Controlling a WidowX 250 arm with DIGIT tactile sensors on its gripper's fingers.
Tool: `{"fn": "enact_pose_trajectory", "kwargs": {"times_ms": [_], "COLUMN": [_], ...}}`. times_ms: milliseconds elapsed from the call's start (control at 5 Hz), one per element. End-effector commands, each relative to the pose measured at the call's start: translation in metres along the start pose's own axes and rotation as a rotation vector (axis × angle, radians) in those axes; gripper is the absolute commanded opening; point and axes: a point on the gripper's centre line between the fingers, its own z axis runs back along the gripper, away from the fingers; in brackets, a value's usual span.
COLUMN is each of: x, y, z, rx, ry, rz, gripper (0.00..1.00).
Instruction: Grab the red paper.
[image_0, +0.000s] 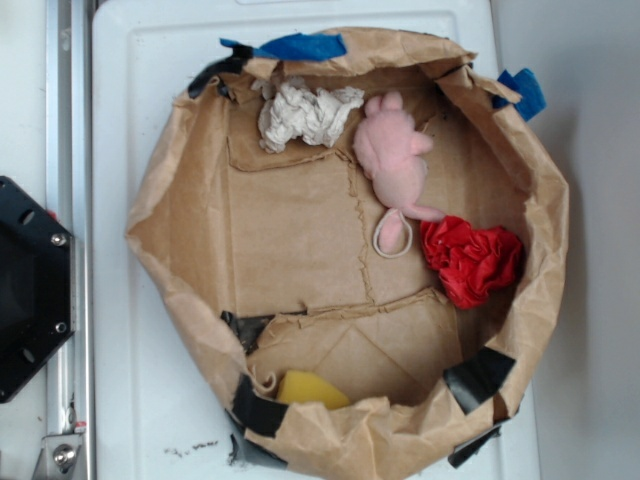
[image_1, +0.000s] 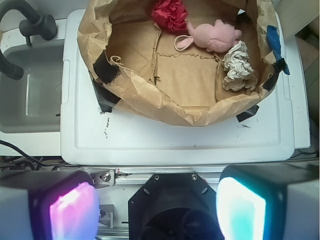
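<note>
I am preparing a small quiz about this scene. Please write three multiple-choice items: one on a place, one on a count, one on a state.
1. What does the red paper lie next to?
A. the yellow object
B. the pink plush toy
C. the sink

2. How many crumpled paper wads lie in the brown paper basin?
A. one
B. two
C. four

3. How is the gripper?
A. open, away from the basin
B. shut on the red paper
C. shut on the toy

Answers: 1 B, the pink plush toy reaches down beside it. 2 B, the red wad and the off-white wad. 3 A, the wrist view shows its fingers spread apart outside the basin.
</note>
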Motion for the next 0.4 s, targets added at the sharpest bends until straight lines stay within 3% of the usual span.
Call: {"fn": "enact_pose_trajectory", "kwargs": {"times_ms": [0,200], "x": [0.0,-0.016], "y": [0.0,0.013], "z": [0.0,0.0], "rx": [0.0,-0.036], "ry": [0.0,-0.047], "rz": [0.0,0.006], "gripper": [1.0,1.0]}}
